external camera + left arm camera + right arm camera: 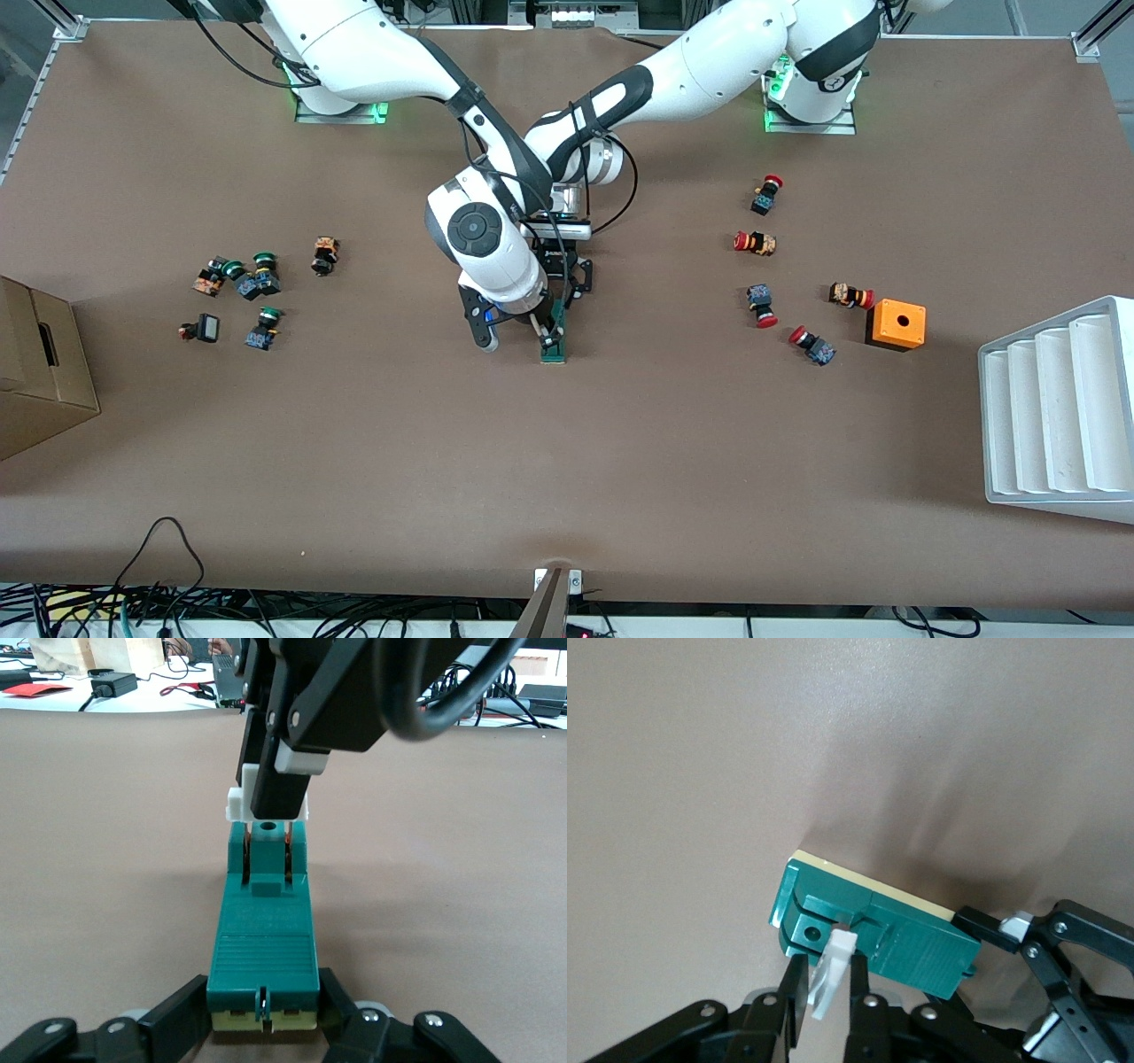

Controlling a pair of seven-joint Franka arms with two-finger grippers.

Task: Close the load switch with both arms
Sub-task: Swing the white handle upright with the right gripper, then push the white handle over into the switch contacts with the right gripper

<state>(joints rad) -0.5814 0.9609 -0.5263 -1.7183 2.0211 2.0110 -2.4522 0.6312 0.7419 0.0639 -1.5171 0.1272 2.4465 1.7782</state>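
Dark-green rectangular plastic load switch [554, 344], frame centre: left gripper [263, 1014] clamps its body steady; right gripper [830, 988] pinches its white tab [832, 972] for closing.

Load switch [555, 346] mostly hidden under right arm; cardboard box [40, 372] cut off.

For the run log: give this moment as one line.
left claw: shut on load switch | right claw: shut on white tab | stage: closing
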